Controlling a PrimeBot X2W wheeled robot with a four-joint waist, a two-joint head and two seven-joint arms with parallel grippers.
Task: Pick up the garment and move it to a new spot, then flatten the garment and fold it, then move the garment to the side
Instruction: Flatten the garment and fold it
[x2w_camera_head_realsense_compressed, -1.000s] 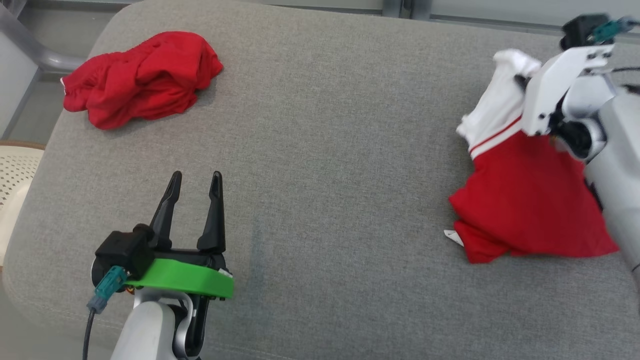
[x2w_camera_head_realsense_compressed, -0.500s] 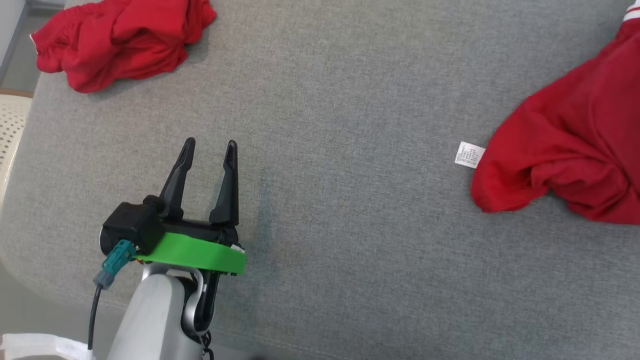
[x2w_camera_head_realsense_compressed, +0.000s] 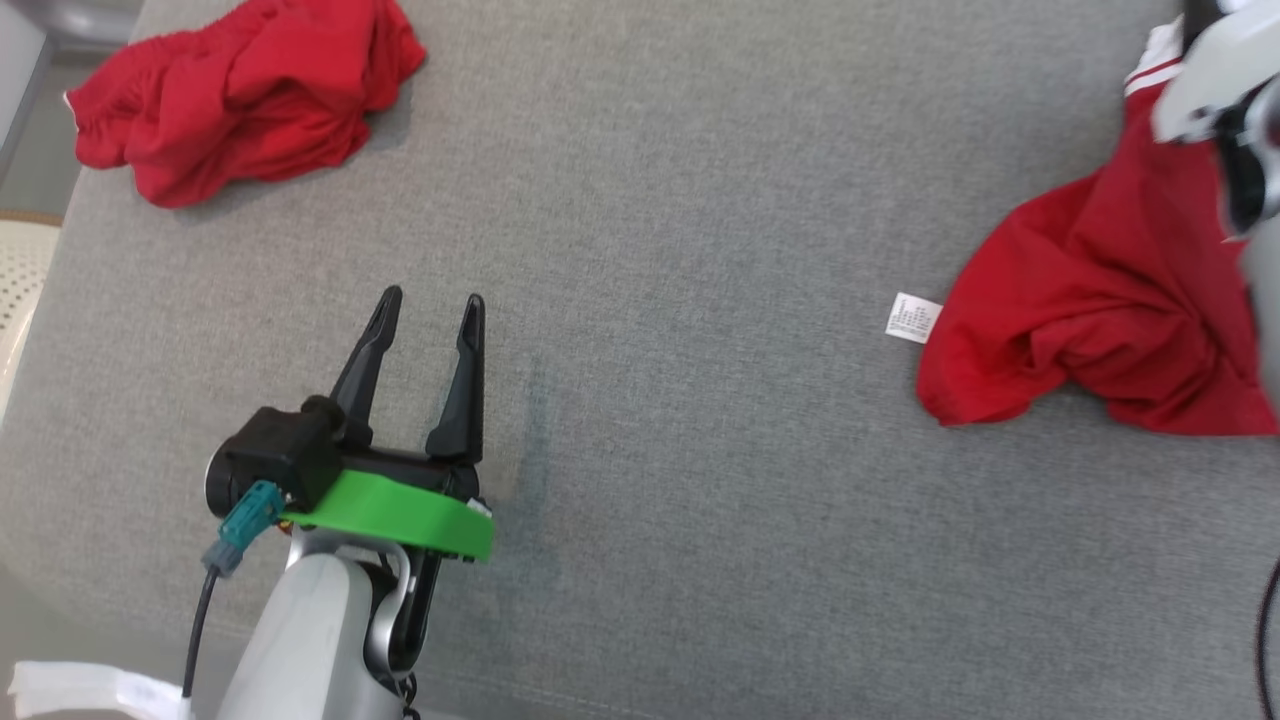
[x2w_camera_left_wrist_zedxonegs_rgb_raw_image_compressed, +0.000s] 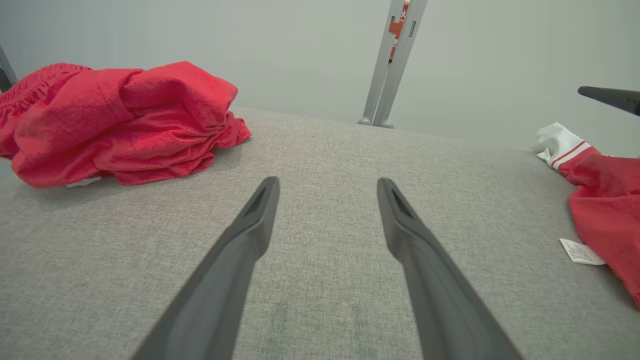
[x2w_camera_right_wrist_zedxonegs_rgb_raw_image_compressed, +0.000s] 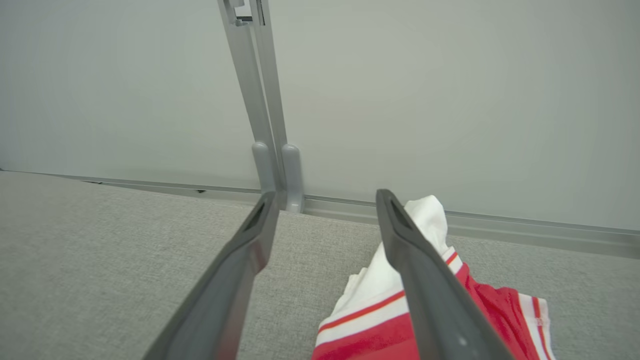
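Observation:
The garment (x2w_camera_head_realsense_compressed: 1100, 310), red with a white, red-striped edge and a white label (x2w_camera_head_realsense_compressed: 912, 318), lies crumpled at the right of the grey cushion (x2w_camera_head_realsense_compressed: 680, 400). My right gripper (x2w_camera_right_wrist_zedxonegs_rgb_raw_image_compressed: 325, 195) stands open just above its white end (x2w_camera_right_wrist_zedxonegs_rgb_raw_image_compressed: 425, 215), with nothing between the fingers; its pale wrist (x2w_camera_head_realsense_compressed: 1215, 70) shows at the upper right in the head view. My left gripper (x2w_camera_head_realsense_compressed: 432, 300) hovers open and empty over the cushion's front left, far from the garment (x2w_camera_left_wrist_zedxonegs_rgb_raw_image_compressed: 607, 210). One dark finger (x2w_camera_left_wrist_zedxonegs_rgb_raw_image_compressed: 610, 97) of the right gripper shows above the garment in the left wrist view.
A second, all-red garment (x2w_camera_head_realsense_compressed: 240, 90) is bunched at the cushion's far left corner (x2w_camera_left_wrist_zedxonegs_rgb_raw_image_compressed: 115, 120). A white perforated seat (x2w_camera_head_realsense_compressed: 20, 270) stands beyond the left edge. A grey post (x2w_camera_right_wrist_zedxonegs_rgb_raw_image_compressed: 265, 125) and pale wall rise behind the cushion.
The right gripper has opened and let go of the garment's white end, and the garment has slumped onto the cushion. The head camera has shifted downward; the left arm has moved slightly.

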